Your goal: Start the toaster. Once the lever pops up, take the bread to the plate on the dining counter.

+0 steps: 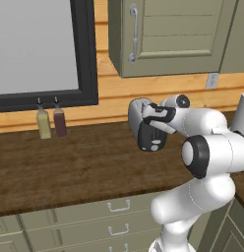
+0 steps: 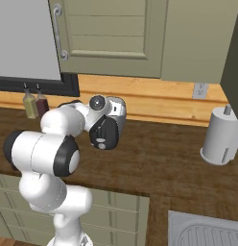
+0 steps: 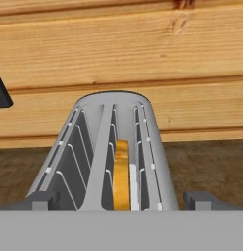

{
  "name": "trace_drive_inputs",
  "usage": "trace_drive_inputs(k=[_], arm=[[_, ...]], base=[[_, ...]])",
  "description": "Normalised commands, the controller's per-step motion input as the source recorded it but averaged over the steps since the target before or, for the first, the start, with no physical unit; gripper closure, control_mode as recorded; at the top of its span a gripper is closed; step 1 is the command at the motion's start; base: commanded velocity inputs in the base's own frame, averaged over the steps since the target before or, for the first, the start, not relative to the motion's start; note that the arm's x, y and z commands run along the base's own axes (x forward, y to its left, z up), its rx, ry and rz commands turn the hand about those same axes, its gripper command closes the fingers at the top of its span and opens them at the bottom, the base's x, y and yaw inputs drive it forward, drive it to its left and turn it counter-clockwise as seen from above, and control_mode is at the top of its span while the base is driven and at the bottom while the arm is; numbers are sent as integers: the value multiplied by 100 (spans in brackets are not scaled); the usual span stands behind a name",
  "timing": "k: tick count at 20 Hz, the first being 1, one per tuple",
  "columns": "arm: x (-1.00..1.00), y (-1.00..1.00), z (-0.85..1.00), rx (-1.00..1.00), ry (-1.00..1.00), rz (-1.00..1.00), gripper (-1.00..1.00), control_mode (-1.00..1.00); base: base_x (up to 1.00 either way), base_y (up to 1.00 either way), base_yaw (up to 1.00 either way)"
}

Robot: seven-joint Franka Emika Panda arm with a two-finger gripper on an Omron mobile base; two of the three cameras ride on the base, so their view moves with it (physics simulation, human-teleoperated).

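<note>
You are looking at the toaster (image 1: 141, 123), which stands on the wood bench (image 1: 70, 167) close to the plank wall (image 1: 109, 88) behind it, with its glossy black end panel (image 2: 105, 132) turned toward the robot. On that panel you can see the lever (image 1: 155, 145) as a small grey knob low down. In the hand view you look along the toaster's top: two slots run away toward the wall, and the bread (image 3: 121, 174) sits edge-up in the right-hand slot, its golden crust showing between the wire guides. The gripper (image 3: 121, 200) hangs just above the near end of the toaster with its jaws spread wide, one finger tip on each side of the body, holding nothing. To the left of the toaster, well apart, two bottles (image 1: 51, 123) stand against the wall under the dark window frame (image 1: 87, 54). To the right of the toaster, well apart, a paper towel roll (image 2: 219, 134) stands upright on the bench.
</note>
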Motion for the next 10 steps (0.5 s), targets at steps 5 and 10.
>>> trace_drive_inputs(k=[5,10], arm=[[0,0,0,0,0,0,-100,-100],[0,0,0,0,0,0,-100,-100]], base=[[0,0,0],[0,0,0]])
